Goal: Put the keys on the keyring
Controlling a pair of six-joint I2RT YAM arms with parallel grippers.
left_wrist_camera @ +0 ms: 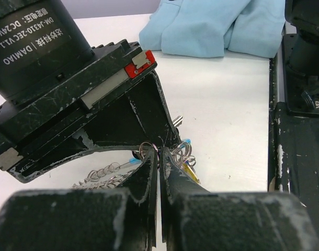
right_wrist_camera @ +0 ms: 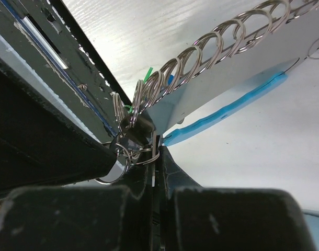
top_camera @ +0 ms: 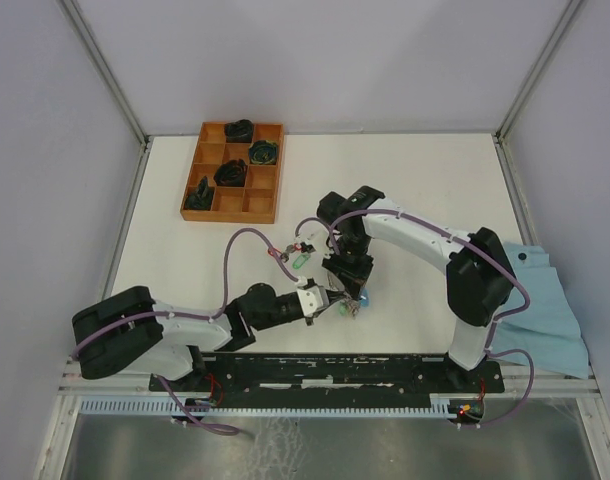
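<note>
At mid-table, top view: the two grips sit so close that opposing pulls could tear the keyring [top_camera: 356, 309] loose. Both arms bend inward, left gripper [top_camera: 337, 303] and right gripper [top_camera: 353, 291] meeting over it, keys [top_camera: 294, 256] just beside.
Left wrist: fingers [left_wrist_camera: 148, 180] pressed together on one thin ring of it.
Right wrist: fingers [right_wrist_camera: 173, 170] pinching its small rings. The coil [right_wrist_camera: 217, 43] could twist.

1. A white table [top_camera: 415, 190] fills the middle, evenly lit, with only soft shadows.
2. Pale grey walls [top_camera: 315, 60] close it in at the back and both sides, joined by slim metal posts [top_camera: 103, 68].
3. A wooden tray [top_camera: 261, 201] of square compartments sits far left on the table.
4. A light-blue cloth [top_camera: 555, 310] lies over the right edge.
5. A dull metal sheet [top_camera: 285, 445] runs below the near edge.
</note>
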